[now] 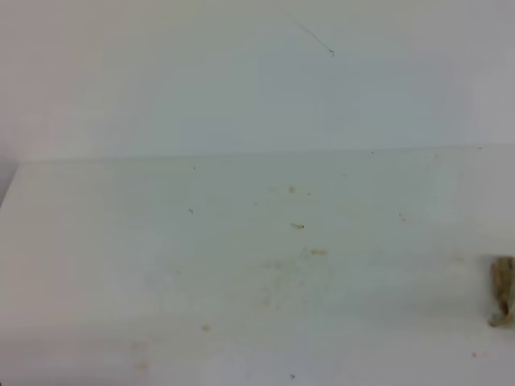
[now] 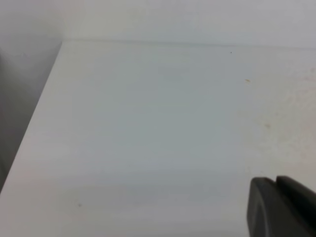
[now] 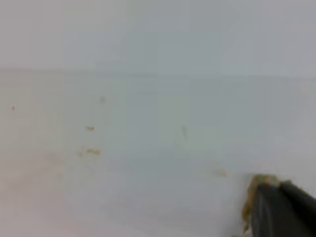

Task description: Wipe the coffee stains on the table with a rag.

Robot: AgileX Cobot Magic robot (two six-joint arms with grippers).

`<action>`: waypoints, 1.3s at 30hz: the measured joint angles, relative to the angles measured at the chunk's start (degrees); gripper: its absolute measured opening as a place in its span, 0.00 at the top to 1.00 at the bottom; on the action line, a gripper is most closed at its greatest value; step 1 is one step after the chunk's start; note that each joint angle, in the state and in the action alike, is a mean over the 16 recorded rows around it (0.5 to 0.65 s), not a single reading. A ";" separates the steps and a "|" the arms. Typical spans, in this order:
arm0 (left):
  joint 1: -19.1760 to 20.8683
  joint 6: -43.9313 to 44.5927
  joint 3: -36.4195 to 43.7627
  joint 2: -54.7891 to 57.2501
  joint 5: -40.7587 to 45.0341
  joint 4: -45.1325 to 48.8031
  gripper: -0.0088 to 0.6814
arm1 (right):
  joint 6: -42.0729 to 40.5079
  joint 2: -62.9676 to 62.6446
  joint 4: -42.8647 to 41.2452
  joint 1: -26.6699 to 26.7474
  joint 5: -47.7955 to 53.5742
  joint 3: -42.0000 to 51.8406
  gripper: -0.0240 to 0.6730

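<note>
Dark gripper fingers fill the lower right corner of each wrist view. On the right wrist view, the right gripper (image 3: 276, 207) has its jaws closed, and a tan-brown stained edge of the rag (image 3: 250, 197) shows along the left side of its fingers, touching them; whether the cloth is pinched between them cannot be told. On the left wrist view, the left gripper (image 2: 279, 210) appears with its two dark fingers pressed together, nothing held, above the bare white table (image 2: 148, 123). In the exterior high view, the rag (image 1: 503, 291) lies at the far right edge of the table (image 1: 121, 265), partly cut off by the frame. Faint tan smears and specks, the remaining coffee stains (image 1: 310, 253), mark the table's middle, well apart from the rag.
</note>
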 joint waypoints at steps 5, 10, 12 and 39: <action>0.00 0.00 0.13 -0.09 0.00 0.00 0.99 | -0.04 -8.46 -0.03 -0.13 -3.56 3.74 0.96; 0.00 0.00 0.13 -0.09 0.00 0.00 0.99 | -0.07 -15.96 0.08 -0.38 -7.12 8.35 0.96; 0.00 0.00 0.13 -0.09 0.00 0.00 0.99 | 0.02 -18.35 -0.31 -0.40 -7.96 10.01 0.96; 0.00 0.00 0.00 0.00 0.00 0.00 0.99 | 41.66 -23.81 -41.48 -0.41 1.20 13.52 0.96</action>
